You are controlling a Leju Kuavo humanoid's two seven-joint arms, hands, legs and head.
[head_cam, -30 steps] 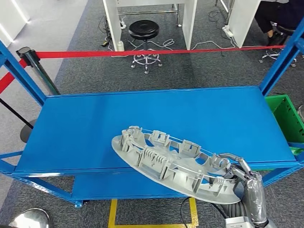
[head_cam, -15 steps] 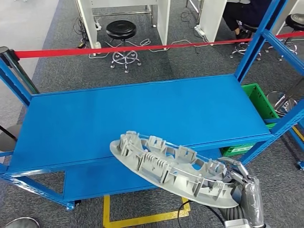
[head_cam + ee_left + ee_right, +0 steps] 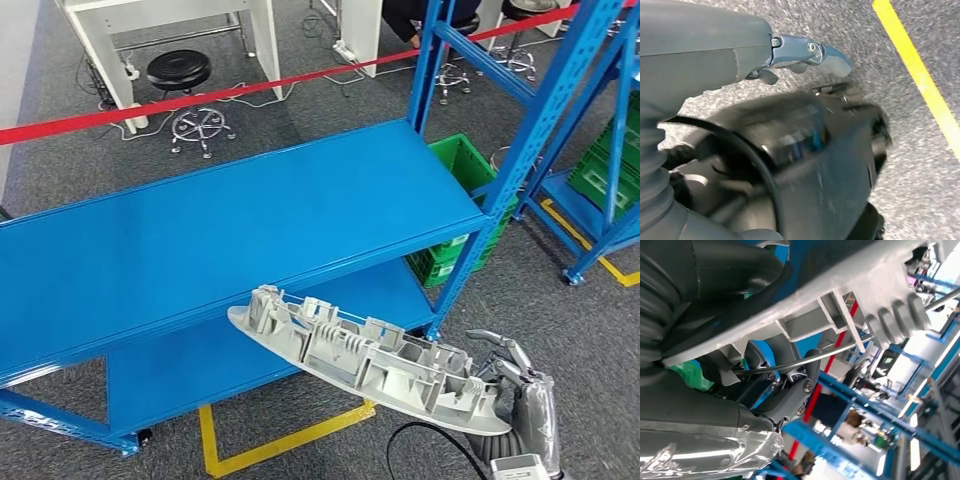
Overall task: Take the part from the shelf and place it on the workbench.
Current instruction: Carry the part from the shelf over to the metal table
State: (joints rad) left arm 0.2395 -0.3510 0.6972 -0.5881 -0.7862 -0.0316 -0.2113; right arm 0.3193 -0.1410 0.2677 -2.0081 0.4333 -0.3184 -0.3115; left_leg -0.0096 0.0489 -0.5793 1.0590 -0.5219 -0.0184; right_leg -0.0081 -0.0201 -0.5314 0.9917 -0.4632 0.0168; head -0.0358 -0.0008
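The part [image 3: 362, 365] is a long grey plastic moulding with ribs and clips on its upper face. It hangs in the air in front of the blue shelf [image 3: 226, 220], clear of the shelf board, tilted down toward my right side. My right hand [image 3: 521, 395] grips its near end at the lower right of the head view. In the right wrist view the part [image 3: 851, 285] crosses over my right hand [image 3: 783, 395], whose fingers curl under its edge. My left hand [image 3: 753, 45] hangs over grey carpet, holding nothing, one finger stretched out.
The shelf's blue uprights [image 3: 528, 150] stand to the right, with a green crate [image 3: 456, 165] low behind them. A second blue rack [image 3: 604, 190] is further right. Red barrier tape [image 3: 226, 92], a black stool [image 3: 177, 72] and white desks [image 3: 106, 50] lie beyond. Yellow floor line [image 3: 287, 440].
The whole picture has slid left, so the camera has turned to the right. The part stays in my right hand, now off the shelf's front edge.
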